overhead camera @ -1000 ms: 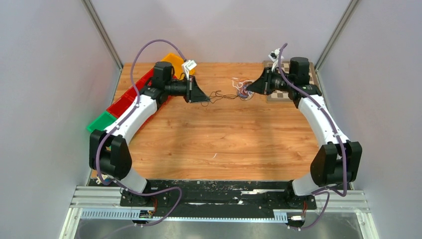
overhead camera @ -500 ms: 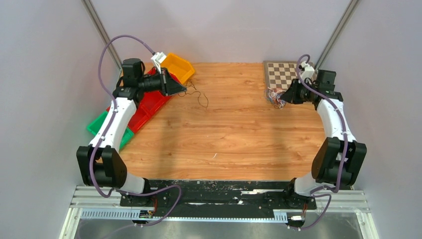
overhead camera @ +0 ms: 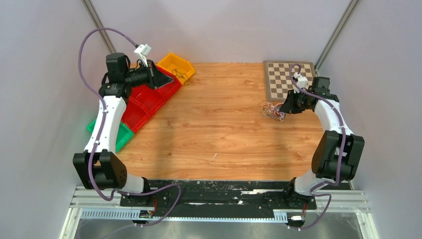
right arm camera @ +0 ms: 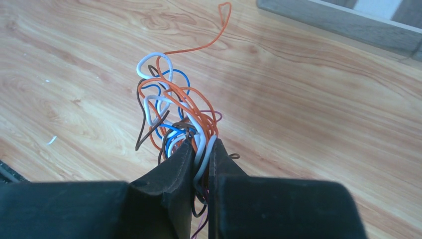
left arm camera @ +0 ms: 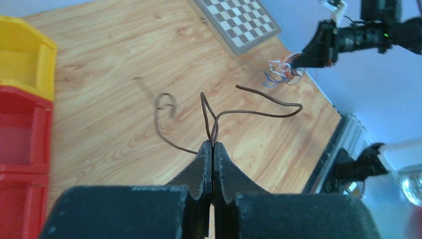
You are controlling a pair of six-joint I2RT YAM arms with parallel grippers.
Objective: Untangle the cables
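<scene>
the left gripper [left arm camera: 213, 148] pinches one brown cable [left arm camera: 259, 113] above the bench [left arm camera: 99, 64] by the red bin [overhead camera: 149, 102]; the right gripper [right arm camera: 200, 144] clamps the tangle [right arm camera: 171, 107] near the chessboard [overhead camera: 286, 72]. the strands look light, springy and snag-prone, probably best held near a free end.
</scene>
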